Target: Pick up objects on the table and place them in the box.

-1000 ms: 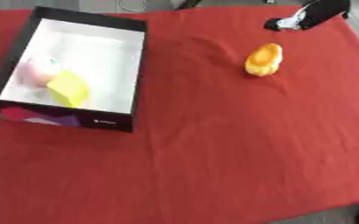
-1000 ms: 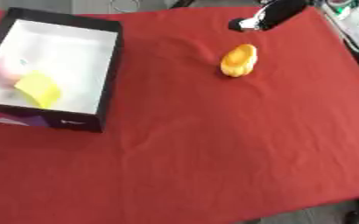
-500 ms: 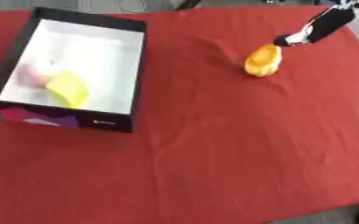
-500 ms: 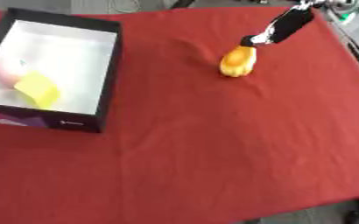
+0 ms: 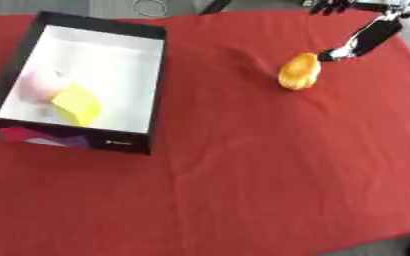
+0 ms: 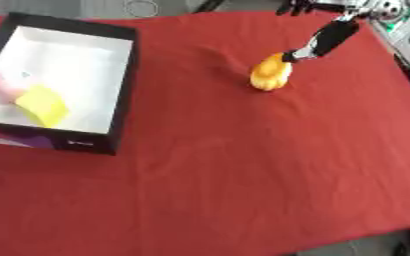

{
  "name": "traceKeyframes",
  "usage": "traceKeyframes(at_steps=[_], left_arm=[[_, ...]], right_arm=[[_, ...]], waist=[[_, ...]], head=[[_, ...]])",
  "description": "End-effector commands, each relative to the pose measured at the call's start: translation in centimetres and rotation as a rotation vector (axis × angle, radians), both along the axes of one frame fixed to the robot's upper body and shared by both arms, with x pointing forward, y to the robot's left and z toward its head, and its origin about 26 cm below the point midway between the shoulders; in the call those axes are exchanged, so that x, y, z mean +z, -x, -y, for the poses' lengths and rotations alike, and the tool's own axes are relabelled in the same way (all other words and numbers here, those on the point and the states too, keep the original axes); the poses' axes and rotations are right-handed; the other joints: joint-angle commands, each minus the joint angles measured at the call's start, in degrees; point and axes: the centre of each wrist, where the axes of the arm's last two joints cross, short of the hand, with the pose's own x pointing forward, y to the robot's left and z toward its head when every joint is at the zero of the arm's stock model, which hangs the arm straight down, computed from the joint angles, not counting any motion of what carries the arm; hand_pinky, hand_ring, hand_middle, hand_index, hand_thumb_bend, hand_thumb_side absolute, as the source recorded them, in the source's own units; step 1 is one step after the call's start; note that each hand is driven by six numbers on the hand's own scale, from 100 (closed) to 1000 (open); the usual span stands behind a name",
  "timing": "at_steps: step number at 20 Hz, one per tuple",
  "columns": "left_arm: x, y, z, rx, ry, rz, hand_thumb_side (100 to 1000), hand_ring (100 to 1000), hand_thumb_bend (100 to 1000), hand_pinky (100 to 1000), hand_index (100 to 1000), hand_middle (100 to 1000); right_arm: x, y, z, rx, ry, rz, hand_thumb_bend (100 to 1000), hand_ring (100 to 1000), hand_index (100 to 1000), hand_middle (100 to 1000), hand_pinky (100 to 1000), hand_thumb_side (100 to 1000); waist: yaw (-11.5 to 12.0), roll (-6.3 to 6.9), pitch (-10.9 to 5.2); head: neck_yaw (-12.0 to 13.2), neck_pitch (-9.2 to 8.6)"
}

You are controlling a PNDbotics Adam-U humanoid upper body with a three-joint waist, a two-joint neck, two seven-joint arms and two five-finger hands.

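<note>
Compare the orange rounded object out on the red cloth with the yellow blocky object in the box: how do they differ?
The orange rounded object lies on the bare red cloth, at the tip of the right hand; the yellow blocky object already sits inside the black-walled white box, beside a pale pink thing. The orange one looks rounded and oval, the yellow one flat-sided with corners. Both are small and warm-coloured.
</note>
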Motion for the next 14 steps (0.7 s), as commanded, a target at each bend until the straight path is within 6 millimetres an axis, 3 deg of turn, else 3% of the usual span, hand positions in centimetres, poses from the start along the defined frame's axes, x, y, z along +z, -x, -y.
traceKeyframes(at_steps=[1, 14], left_arm=[[0.9, 0.2, -0.2, -0.002, -0.023, 0.021, 565, 689, 870, 827, 813, 741], [0.7, 0.1, 0.0, -0.006, -0.013, 0.016, 563, 688, 877, 826, 812, 741]], right_arm=[[1.0, 0.0, 0.6, -0.011, 0.046, 0.01, 475, 877, 887, 874, 884, 361], [-0.9, -1.2, 0.2, 0.019, 0.068, -0.038, 470, 882, 885, 879, 885, 344]], waist=[[0.0, 0.56, -0.22], [0.3, 0.76, 0.3]], head=[[-0.3, -0.81], [-0.3, -1.26]])
